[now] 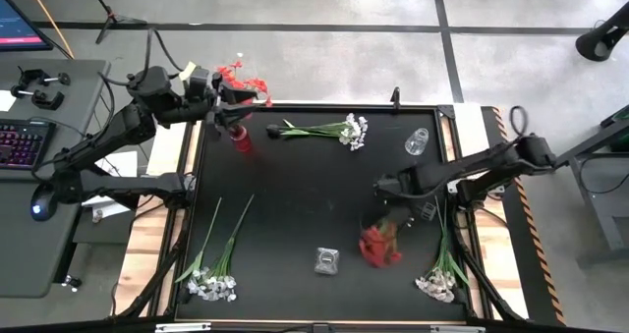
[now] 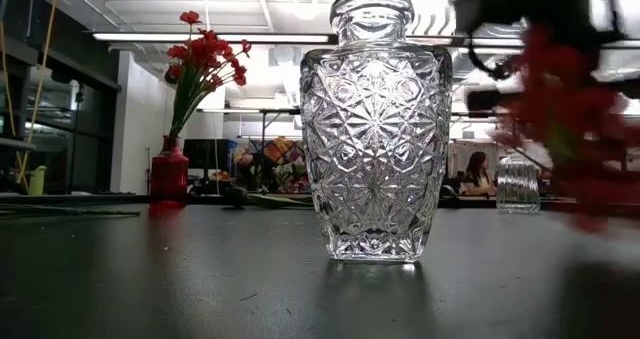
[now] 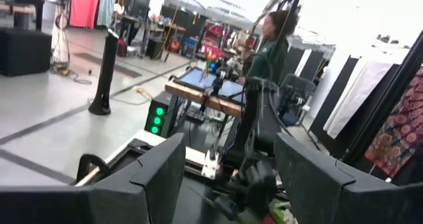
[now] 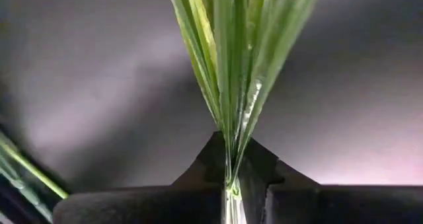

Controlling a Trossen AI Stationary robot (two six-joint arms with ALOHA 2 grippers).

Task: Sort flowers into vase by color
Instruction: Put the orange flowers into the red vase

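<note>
The right claw (image 4: 231, 184) is pinched shut on the green stems of a red flower spray (image 1: 378, 245) over the tabletop (image 1: 295, 195), so the slim stalks could slide free in transit, while the left claw (image 3: 228, 171) gapes empty near the red vase (image 1: 241, 139)

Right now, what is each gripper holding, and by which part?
The right gripper pinches the red flowers by their green stems. The left gripper is open and holds nothing.

Red glass vase (image 1: 242, 139) with red flowers (image 1: 236, 78) at the black bench (image 1: 295, 195) far-left corner; clear cut-glass vase (image 1: 326, 261) near front centre; white flower sprays (image 1: 211, 287) front left, another (image 1: 351, 130) at back.
</note>
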